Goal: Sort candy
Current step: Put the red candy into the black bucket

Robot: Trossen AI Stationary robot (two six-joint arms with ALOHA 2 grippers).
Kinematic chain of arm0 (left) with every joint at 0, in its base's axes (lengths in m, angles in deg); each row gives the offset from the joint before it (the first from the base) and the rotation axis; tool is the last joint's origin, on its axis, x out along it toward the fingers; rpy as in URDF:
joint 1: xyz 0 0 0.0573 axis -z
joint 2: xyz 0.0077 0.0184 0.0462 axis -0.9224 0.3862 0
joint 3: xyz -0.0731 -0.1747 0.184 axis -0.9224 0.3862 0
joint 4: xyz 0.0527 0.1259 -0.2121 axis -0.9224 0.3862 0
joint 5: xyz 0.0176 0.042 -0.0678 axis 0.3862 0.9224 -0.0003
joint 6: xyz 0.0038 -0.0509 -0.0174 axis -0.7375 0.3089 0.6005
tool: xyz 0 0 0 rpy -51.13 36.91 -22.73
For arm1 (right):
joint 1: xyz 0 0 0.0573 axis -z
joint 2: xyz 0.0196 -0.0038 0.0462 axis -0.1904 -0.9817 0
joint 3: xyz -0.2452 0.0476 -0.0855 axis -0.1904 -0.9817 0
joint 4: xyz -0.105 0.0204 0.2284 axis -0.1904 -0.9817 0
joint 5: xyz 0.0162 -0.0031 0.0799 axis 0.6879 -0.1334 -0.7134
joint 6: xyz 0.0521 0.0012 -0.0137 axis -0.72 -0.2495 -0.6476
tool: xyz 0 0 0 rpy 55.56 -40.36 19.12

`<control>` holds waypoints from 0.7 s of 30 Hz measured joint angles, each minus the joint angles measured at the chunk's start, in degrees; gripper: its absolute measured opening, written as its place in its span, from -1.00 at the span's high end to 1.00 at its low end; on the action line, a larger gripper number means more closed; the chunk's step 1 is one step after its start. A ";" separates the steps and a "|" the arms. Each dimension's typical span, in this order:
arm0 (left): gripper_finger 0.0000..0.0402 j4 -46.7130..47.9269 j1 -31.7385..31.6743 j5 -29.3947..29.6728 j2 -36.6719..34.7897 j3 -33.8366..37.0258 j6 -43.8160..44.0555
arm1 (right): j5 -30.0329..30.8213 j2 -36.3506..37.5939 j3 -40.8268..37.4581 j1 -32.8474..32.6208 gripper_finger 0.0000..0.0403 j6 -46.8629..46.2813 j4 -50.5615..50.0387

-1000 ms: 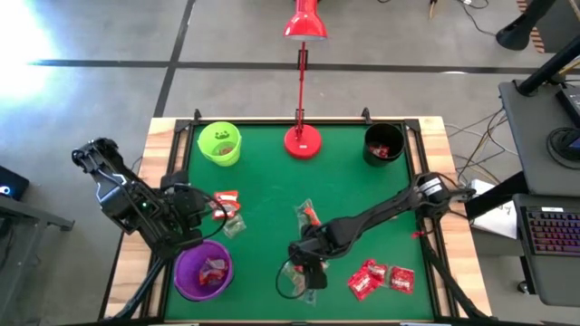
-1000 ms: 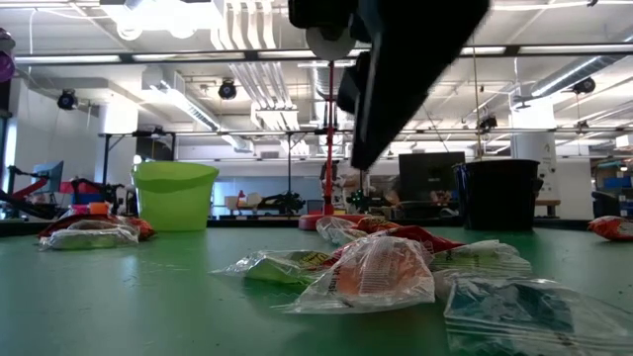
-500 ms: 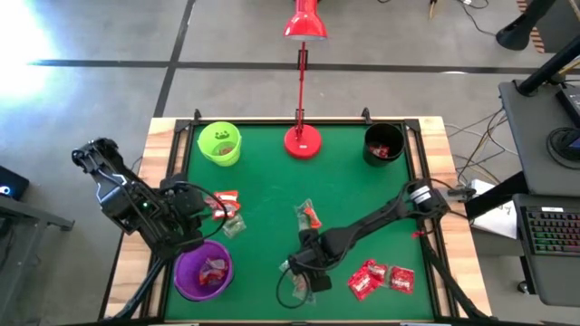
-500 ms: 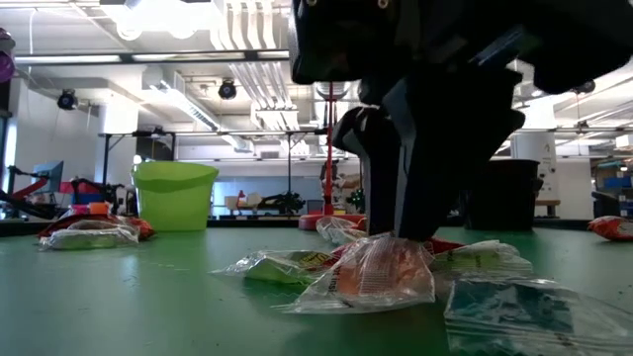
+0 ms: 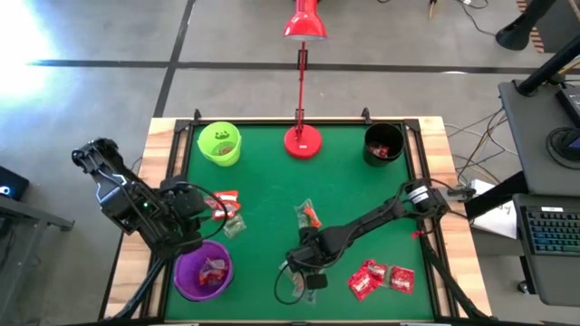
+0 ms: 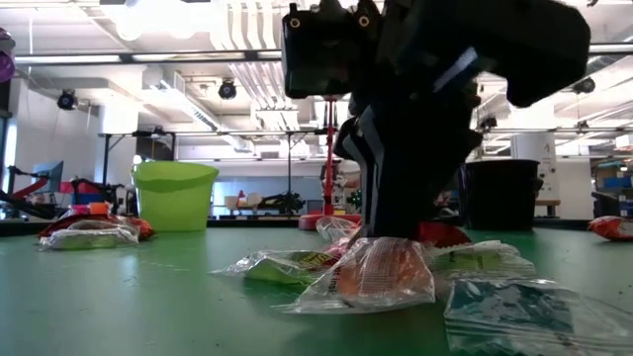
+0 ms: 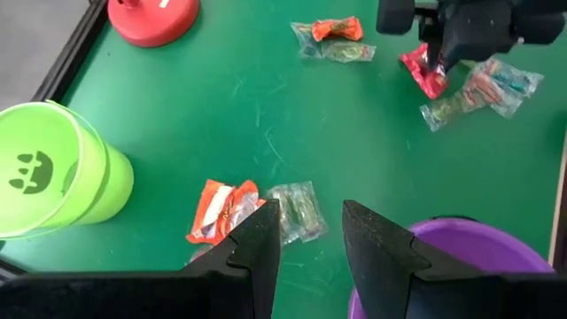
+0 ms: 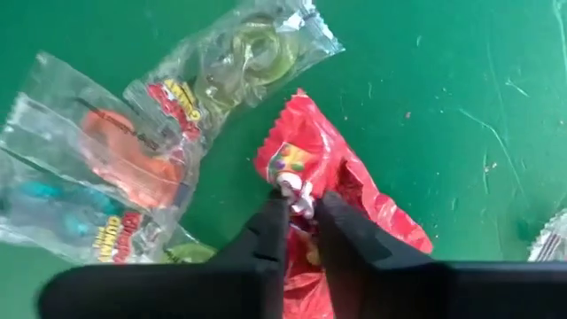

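Right end effector pinches red candy beside the clear wrappers.
Thin edge grip may slip on lifting; left end effector waits open by purple cup.

Three cups; one lamp; two arms.
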 joint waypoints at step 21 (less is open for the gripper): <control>0.47 0.87 -0.02 6.18 0.00 0.00 -4.78 | 16.96 22.88 -0.16 6.73 0.94 -23.44 -11.11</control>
